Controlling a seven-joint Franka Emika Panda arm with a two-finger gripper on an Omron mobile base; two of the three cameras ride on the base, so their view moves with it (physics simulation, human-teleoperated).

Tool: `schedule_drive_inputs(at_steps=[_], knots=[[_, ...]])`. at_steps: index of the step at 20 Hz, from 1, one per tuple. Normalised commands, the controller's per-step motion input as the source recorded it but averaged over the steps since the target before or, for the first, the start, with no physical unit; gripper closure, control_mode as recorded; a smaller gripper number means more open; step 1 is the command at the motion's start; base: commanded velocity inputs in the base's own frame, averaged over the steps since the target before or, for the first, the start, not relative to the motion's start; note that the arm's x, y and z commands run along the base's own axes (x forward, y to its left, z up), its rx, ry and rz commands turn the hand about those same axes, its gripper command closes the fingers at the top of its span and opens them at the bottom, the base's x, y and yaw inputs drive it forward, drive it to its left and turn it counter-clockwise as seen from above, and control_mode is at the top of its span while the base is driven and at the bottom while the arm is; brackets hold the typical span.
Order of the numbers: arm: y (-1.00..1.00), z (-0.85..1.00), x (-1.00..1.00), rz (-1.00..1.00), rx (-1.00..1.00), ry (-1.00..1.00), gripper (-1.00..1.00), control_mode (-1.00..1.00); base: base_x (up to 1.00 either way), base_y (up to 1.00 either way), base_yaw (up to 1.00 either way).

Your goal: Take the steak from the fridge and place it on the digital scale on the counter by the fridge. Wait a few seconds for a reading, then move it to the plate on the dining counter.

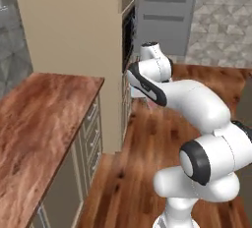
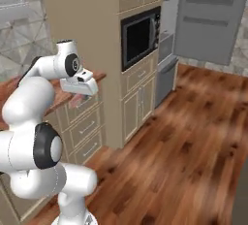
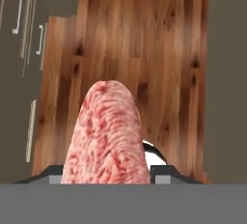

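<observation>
Hand view: steak [image 3: 107, 136] fills lower centre, pinkish-red with pale streaks, pinned between the two dark finger tips; wood floor below it
Claw: gripper [image 2: 77, 100] clamped on the steak, jaws part-way in, meat between them
Steak location: in the air, carried at the hand, just off the end of the counter [image 1: 34, 124]; in right base view only a pink sliver under the hand
Fridge: fridge [image 2: 167, 66] at rear, grey door [image 2: 206, 18] swung wide
Scale: not spotted on the visible stretch of counter; possibly masked by the arm in right base view, can't confirm
Step in hand: judged as transit, steak out of fridge and not yet set down anywhere
Progress: early-to-middle, weighing and plating both pending
Next move: calls for locating the scale, bringing the steak flat over its top, lowering, then releasing; wait for a reading before regrip
Risk: slab hangs long past the tips, may swing or land off-centre
Count: one steak, one gripper, one counter in sight, one fridge, one microwave [image 2: 140, 37]
</observation>
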Motion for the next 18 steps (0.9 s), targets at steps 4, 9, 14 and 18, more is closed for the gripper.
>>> schedule_drive_inputs(at_steps=[4, 9, 14, 18], knots=[[0.00, 0.00, 0.00, 0.00, 0.00, 0.00, 1.00, 1.00, 0.00, -0.21, -0.93], [0.00, 0.00, 0.00, 0.00, 0.00, 0.00, 1.00, 1.00, 0.00, -0.30, -0.91], [0.00, 0.00, 0.00, 0.00, 0.00, 0.00, 1.00, 1.00, 0.00, -0.31, -0.87], [0.00, 0.00, 0.00, 0.00, 0.00, 0.00, 1.00, 1.00, 0.23, 0.03, -0.80]])
